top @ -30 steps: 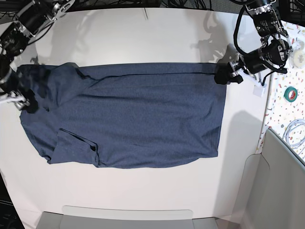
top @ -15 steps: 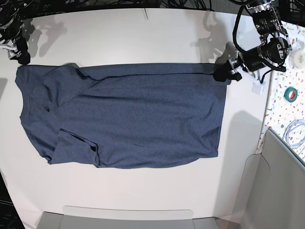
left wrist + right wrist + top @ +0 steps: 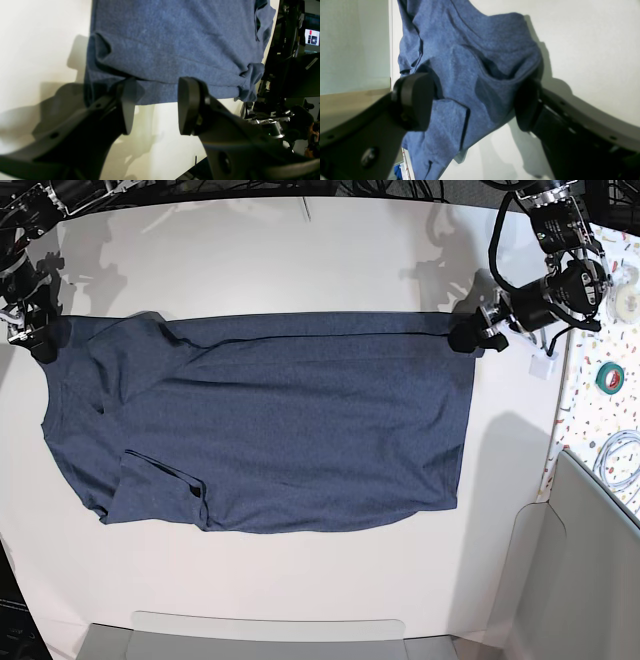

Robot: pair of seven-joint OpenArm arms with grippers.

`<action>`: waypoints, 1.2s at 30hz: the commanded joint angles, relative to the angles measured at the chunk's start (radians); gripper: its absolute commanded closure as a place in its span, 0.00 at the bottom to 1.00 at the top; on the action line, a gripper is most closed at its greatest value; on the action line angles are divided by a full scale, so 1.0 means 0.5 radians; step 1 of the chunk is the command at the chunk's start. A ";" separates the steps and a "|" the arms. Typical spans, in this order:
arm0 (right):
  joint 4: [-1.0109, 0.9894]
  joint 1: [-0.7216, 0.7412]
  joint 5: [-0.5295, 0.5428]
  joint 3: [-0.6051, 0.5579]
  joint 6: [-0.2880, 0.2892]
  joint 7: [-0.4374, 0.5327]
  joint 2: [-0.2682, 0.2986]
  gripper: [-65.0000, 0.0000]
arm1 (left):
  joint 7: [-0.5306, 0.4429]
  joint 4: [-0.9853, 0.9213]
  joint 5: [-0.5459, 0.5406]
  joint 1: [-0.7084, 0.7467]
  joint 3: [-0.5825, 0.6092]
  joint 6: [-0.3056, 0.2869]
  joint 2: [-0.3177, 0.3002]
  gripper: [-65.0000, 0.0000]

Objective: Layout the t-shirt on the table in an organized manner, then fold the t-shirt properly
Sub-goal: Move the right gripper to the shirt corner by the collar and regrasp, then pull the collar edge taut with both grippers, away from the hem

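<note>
The dark blue t-shirt (image 3: 280,420) lies spread flat on the white table (image 3: 300,250), plain side up, collar end to the left. My left gripper (image 3: 468,337) sits at the shirt's far right hem corner. In the left wrist view its jaws (image 3: 156,107) stand apart, with the hem edge (image 3: 175,92) lying just beyond the fingertips. My right gripper (image 3: 40,345) hovers at the shirt's far left shoulder corner. In the right wrist view it (image 3: 470,102) is wide open above rumpled shoulder cloth (image 3: 482,62), holding nothing.
A speckled surface (image 3: 590,410) borders the table on the right, carrying a green tape roll (image 3: 611,376), a white roll (image 3: 630,300) and a coiled cable (image 3: 620,460). A grey panel (image 3: 590,580) stands at the lower right and a grey tray (image 3: 270,630) lies along the front edge.
My right gripper left the shirt's left edge, swung up past the far corner, then came back down beside the shoulder corner. The left shoulder still lies rumpled. The left arm barely moved.
</note>
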 commanded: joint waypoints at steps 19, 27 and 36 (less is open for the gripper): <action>-0.010 -0.015 -0.140 -0.016 -0.035 0.006 0.009 0.97 | 0.010 -0.288 -0.041 0.007 -0.027 -0.005 -0.070 0.58; -0.004 -0.015 -0.140 -0.016 -0.035 0.000 -0.004 0.97 | 0.010 -0.297 -0.057 0.004 -0.158 -0.014 -0.131 0.58; 0.000 -0.015 -0.140 -0.016 -0.035 0.003 0.005 0.97 | 0.010 -0.297 -0.054 0.007 -0.278 -0.014 -0.183 0.58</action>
